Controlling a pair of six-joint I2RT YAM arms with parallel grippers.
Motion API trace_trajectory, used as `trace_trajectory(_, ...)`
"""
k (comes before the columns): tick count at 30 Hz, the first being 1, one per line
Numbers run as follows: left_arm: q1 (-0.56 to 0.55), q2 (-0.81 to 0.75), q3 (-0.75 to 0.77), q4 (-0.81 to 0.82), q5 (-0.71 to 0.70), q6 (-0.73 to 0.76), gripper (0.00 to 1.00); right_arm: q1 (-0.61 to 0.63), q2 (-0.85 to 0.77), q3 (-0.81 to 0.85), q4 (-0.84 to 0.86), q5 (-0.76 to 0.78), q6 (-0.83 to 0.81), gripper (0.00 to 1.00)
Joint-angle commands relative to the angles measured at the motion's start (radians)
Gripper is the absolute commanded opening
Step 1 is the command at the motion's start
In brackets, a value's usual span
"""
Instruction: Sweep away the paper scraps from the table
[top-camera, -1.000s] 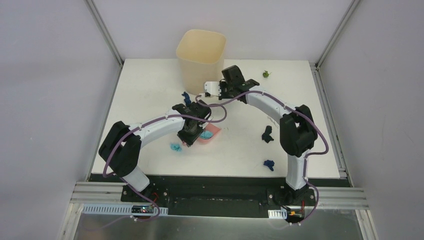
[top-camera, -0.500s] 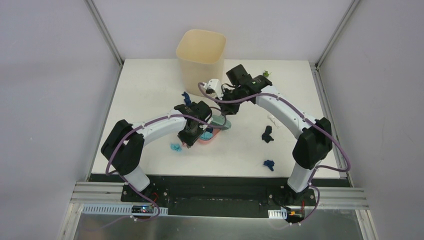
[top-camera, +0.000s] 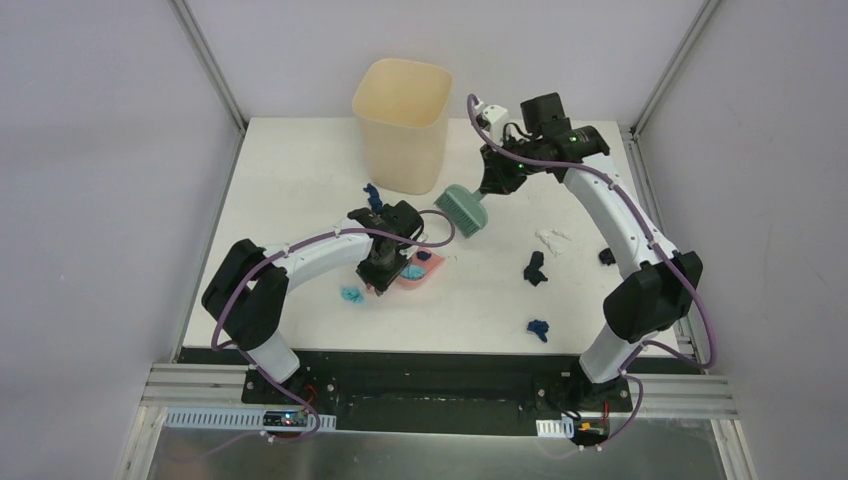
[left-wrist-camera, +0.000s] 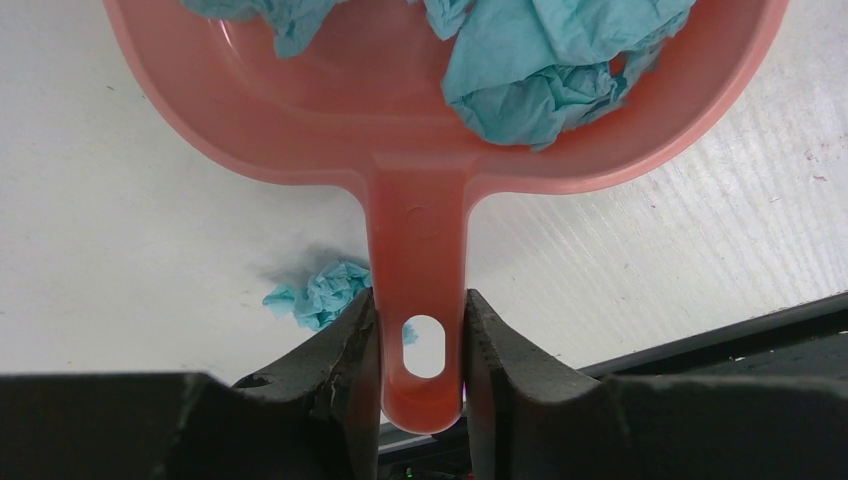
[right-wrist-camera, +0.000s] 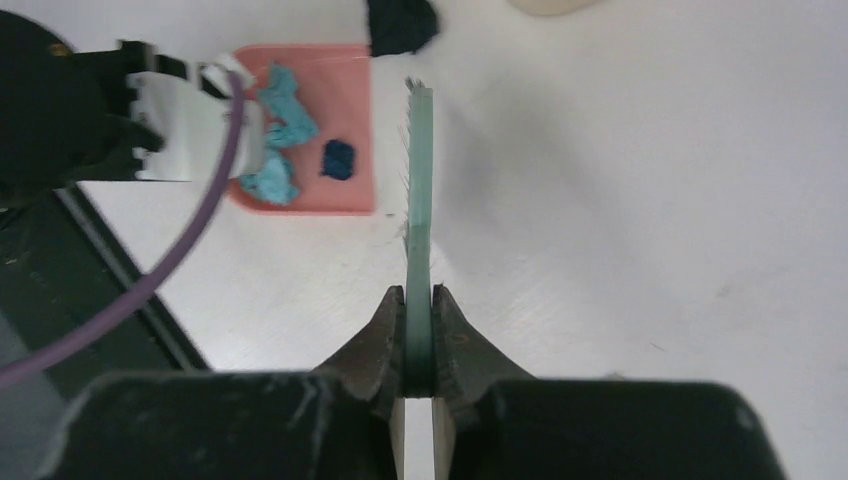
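This is a robotics lab test cell. A white table (top-camera: 300, 170) sits boxed in by plain pale panels (top-camera: 100, 200) held in aluminium profile posts (top-camera: 207, 65). Two robot arms, left arm (top-camera: 305, 255) and right arm (top-camera: 608, 205), are bolted to a metal rail (top-camera: 440, 385) along the near edge. Purple cables (right-wrist-camera: 237, 140) run loose outside them, and a bare circuit board (top-camera: 285, 420) sits below.

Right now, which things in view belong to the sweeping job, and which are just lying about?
Job: paper scraps; table; green brush, clamped in the right gripper; pink dustpan, gripped by the left gripper.
Lying about: cream bin at the far edge, untouched.
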Motion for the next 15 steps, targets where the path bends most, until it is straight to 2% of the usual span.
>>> trace_trajectory(1,0.001,-0.032,0.009,0.021,0.037,-0.003,0.0,-0.056,-0.037,0.015,0.1,0.253,-0.162,0.0)
trace_trajectory(4,0.0,-0.034,0.009,0.021,0.044,-0.001,0.0,-0.126,-0.012,0.011,0.195,0.406,-0.335,0.0)
trace_trajectory(7,-0.001,-0.03,0.009,0.021,0.054,0.0,0.0,-0.191,0.03,0.037,0.308,0.488,-0.419,0.0)
trace_trajectory(15,-0.003,-0.02,0.014,0.017,0.065,0.002,0.0,-0.227,0.29,0.254,0.487,0.651,-0.606,0.0)
